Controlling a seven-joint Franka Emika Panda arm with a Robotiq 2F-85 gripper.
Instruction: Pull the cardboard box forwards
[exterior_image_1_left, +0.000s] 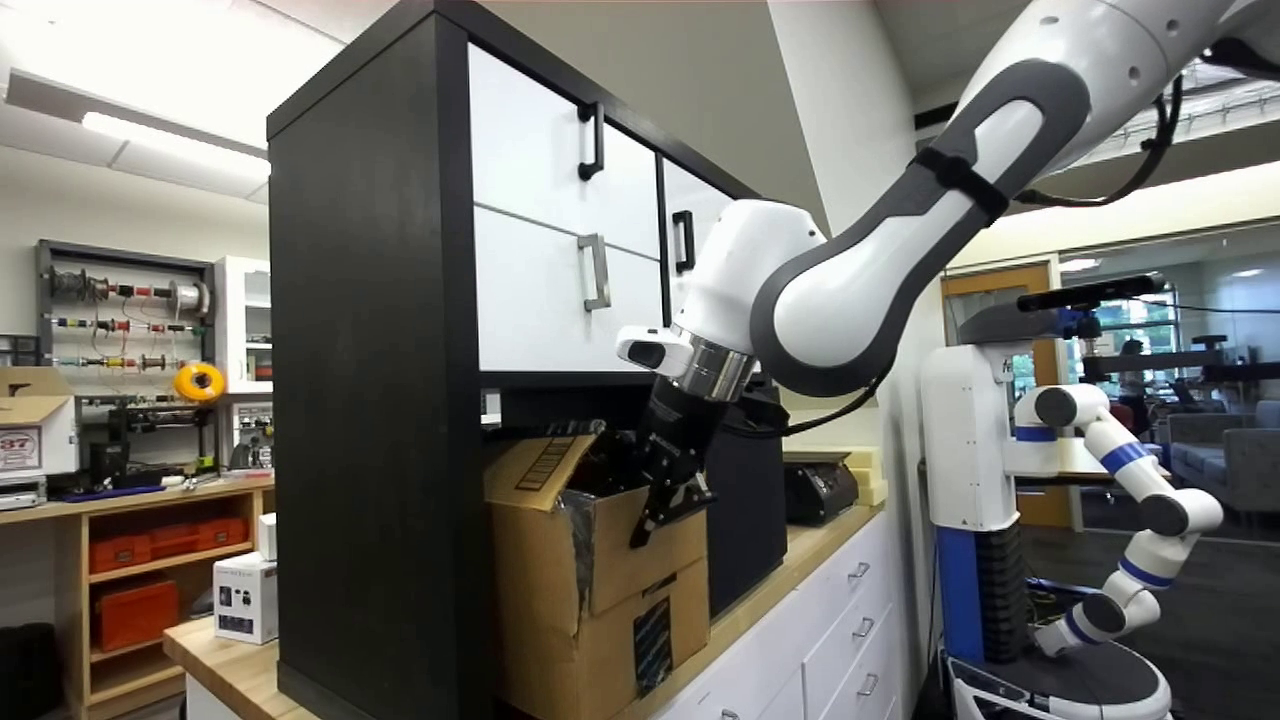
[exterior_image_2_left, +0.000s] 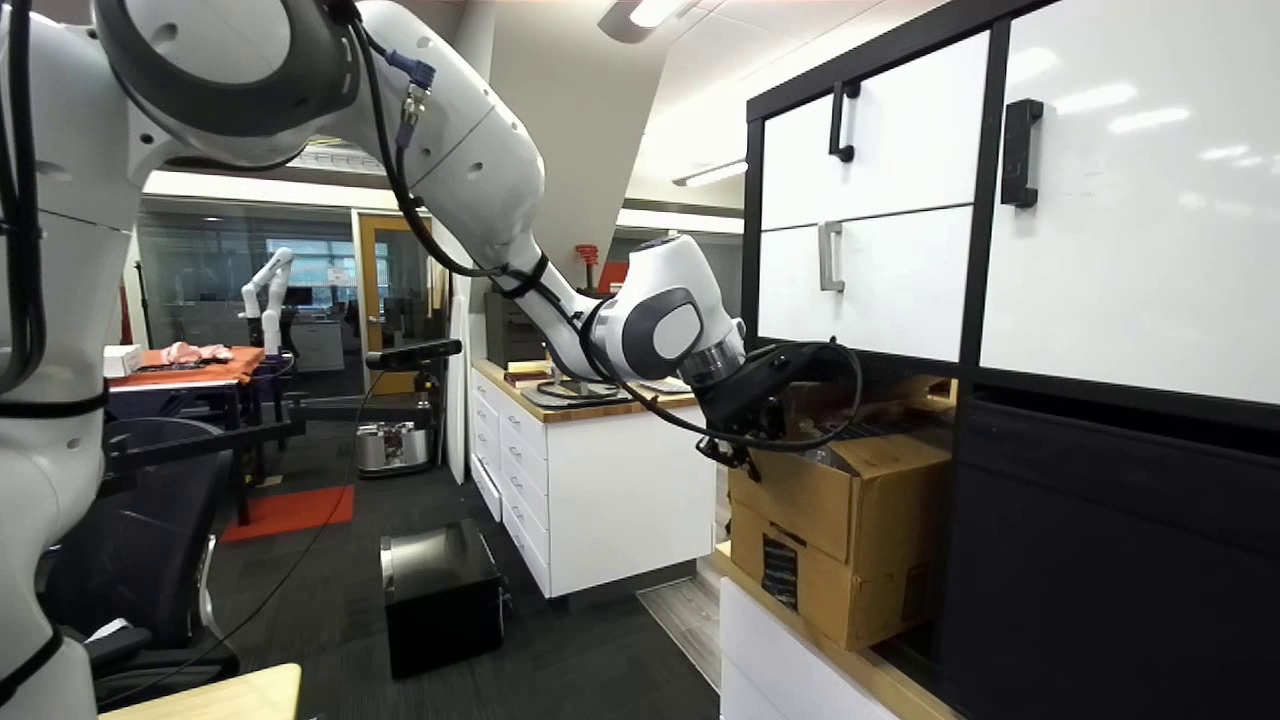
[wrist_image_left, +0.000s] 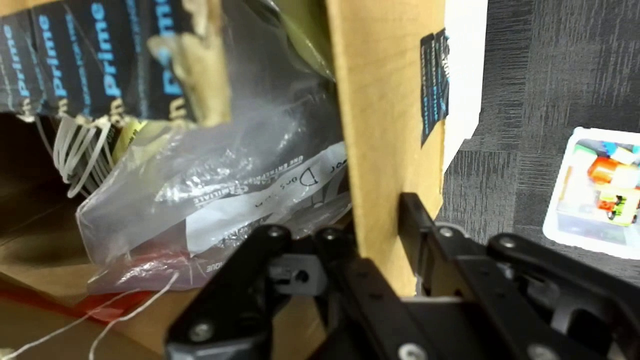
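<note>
Gripper (wrist_image_left: 387, 212) at the rim of the cardboard box (wrist_image_left: 382, 125): jaws nearly together, clenched on the top of the front wall, which passes through the narrow gap between them; one finger (wrist_image_left: 414, 222) lies along the outer face; its partner is on the inner side, its tip hidden by the cardboard. The box stands below the jaws on a wooden counter (exterior_image_1_left: 760, 605), beneath the white doors (exterior_image_1_left: 530, 290) of a black cabinet (exterior_image_1_left: 360, 350); left of the jaws in the wrist view lies crumpled clear plastic (wrist_image_left: 240, 140), its handwriting only partly legible; well to their right, a white tub (wrist_image_left: 555, 205) is cut off by the edge; in an exterior view the cabinet's side panel (exterior_image_1_left: 455, 450) covers part of the box; in both exterior views the inner finger cannot be made out.
</note>
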